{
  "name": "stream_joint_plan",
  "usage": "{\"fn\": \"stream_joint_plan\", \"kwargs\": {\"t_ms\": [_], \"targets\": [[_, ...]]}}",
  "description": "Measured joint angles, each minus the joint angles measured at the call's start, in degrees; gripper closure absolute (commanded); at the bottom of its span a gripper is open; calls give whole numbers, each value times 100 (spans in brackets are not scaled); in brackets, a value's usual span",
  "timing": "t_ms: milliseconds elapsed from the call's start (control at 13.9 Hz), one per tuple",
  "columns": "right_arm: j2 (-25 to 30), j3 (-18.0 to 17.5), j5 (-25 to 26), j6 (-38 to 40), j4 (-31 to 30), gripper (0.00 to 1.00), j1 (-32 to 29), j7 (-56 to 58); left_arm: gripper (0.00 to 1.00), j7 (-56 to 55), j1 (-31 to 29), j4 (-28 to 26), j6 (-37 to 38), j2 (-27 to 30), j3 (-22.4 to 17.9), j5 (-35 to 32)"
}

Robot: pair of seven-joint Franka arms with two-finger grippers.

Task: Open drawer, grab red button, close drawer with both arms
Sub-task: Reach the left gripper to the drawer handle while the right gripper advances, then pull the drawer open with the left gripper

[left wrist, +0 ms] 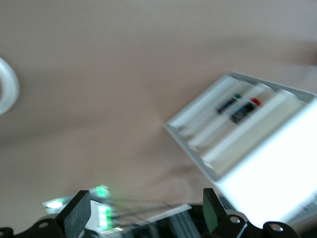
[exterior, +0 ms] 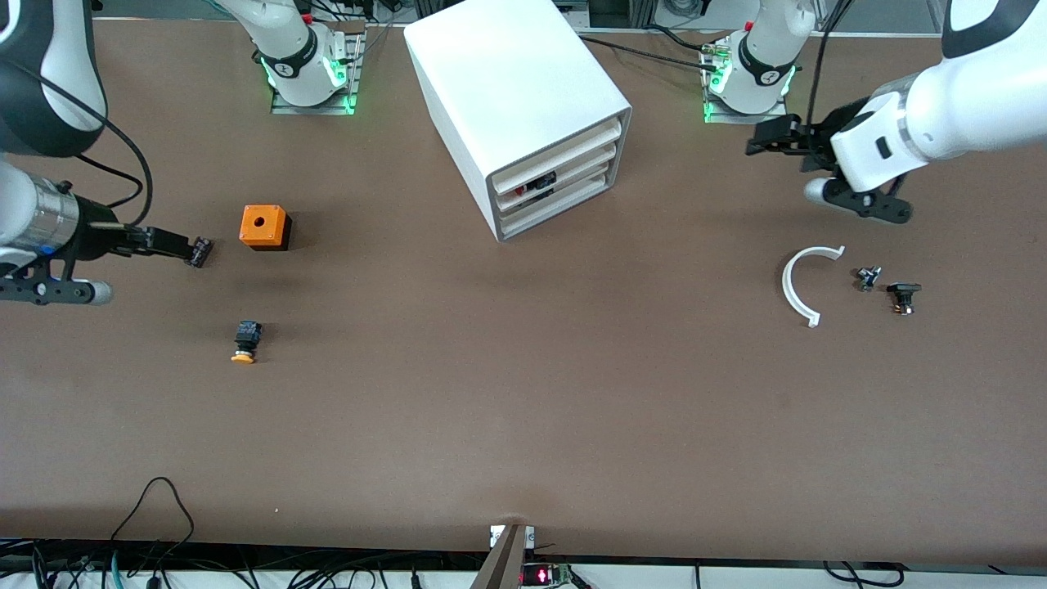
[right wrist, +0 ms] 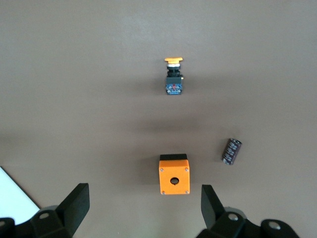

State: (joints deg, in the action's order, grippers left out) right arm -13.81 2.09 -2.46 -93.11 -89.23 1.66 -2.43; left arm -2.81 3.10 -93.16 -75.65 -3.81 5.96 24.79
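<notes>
Both pincers spread (left (exterior: pixel 773 135), right (exterior: pixel 199 250)) | brown table (exterior: pixel 523 393) | drawer (exterior: pixel 564 176) shut

I have both arms up off the surface (exterior: pixel 523 425), neither touching anything. The right arm comes in at the left edge of the front frame, forearm lying nearly level, its end effector (exterior: pixel 199 251) pointing toward the frame's middle with fingers (right wrist: pixel 74 201) spread wide and nothing between them. The left arm enters at the upper right of the frame, wrist bent, its end effector (exterior: pixel 765 139) pointing toward the middle too, fingers (left wrist: pixel 74 214) parted and empty.
</notes>
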Motion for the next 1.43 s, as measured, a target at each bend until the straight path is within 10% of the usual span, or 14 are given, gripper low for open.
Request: {"fn": "stream_joint_plan", "kwargs": {"t_ms": [574,1220,1435], "targets": [[-552,-40,-50,-98,500,0,607,-1610,0,2689,-8,-930,-539,-1234,-6,2273],[-998,-55,-74,-127,970,0,1277,-3446,2,5199,47,-3487,-3144,-575,990,4027],[-1345,-58,-215,-167,1317,0,1549,-4158,26,5796,-14,-3522,-3183,-847,992,4028]]}}
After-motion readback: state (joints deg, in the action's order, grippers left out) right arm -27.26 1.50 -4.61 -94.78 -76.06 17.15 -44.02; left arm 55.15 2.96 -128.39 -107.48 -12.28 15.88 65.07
